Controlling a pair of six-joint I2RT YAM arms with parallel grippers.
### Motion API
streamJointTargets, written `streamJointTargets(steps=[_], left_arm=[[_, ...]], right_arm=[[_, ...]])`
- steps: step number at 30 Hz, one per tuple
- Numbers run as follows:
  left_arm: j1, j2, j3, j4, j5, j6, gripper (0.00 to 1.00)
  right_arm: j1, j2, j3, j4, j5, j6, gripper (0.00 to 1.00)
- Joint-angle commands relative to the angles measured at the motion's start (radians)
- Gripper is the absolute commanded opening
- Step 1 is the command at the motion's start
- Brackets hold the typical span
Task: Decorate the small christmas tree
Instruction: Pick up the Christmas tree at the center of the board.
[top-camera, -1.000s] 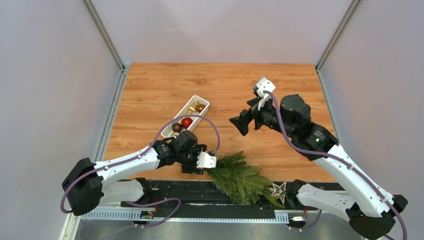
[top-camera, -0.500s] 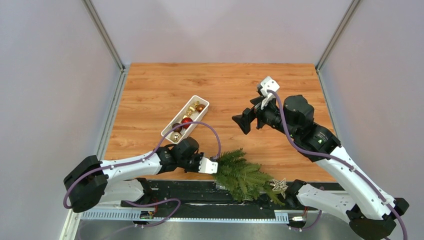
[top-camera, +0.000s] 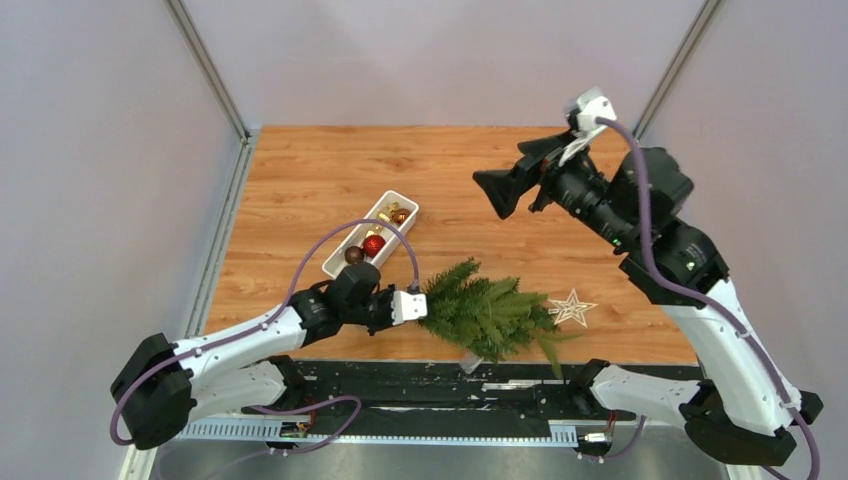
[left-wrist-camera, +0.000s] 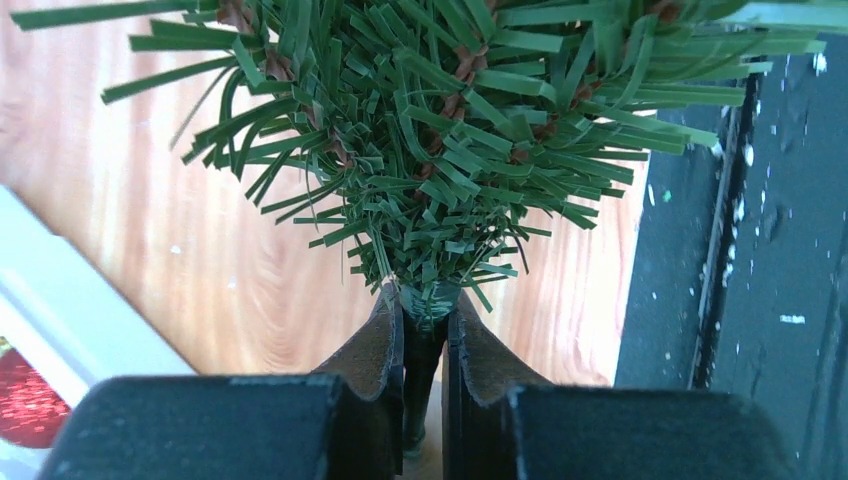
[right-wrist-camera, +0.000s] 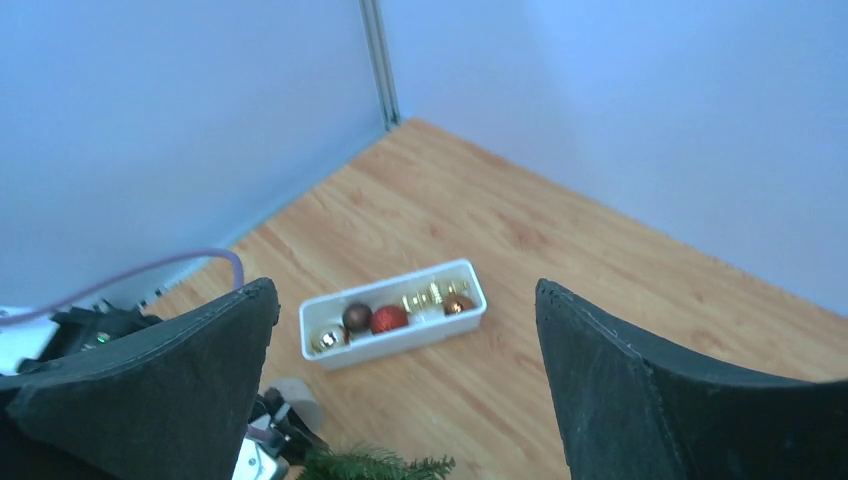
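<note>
Moved inward, the bushy green small christmas tree (top-camera: 490, 314) lies sideways, left gripper (top-camera: 422, 308) clamped on its stem.

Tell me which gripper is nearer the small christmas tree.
Left. The left gripper is clamped on the trunk of the small christmas tree; the right gripper hangs open above the table beyond it.

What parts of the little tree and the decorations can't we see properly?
- Base of the small christmas tree: top view, hidden by the left gripper and branches.
- Tree's far end: left wrist view, cut off by the top edge.
- Gold bits in the white tray: too small in top and right wrist views.
- Star: top view cannot show if it is fixed to the tree or only touching.
</note>
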Motion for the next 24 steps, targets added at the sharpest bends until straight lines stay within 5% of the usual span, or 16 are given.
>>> streamJointTargets(steps=[1, 11, 18, 24], left_arm=[[0.019, -0.076, 0.076, 0.260, 0.036, -0.135, 0.00], [0.089, -0.081, 0.163, 0.459, 0.070, -0.449, 0.00], [0.147, -0.067, 0.239, 0.714, 0.037, -0.600, 0.00], [0.197, -0.044, 0.314, 0.844, -0.010, -0.638, 0.00]], right_arm=[[-0.002, 0.019, 0.181, 0.021, -0.033, 0.043, 1.00], [-0.003, 0.059, 0.373, 0.018, 0.110, 0.049, 1.00], [-0.003, 0.109, 0.482, 0.030, -0.168, 0.101, 1.00], [-0.002, 0.136, 0.384, 0.051, -0.555, 0.130, 0.97]])
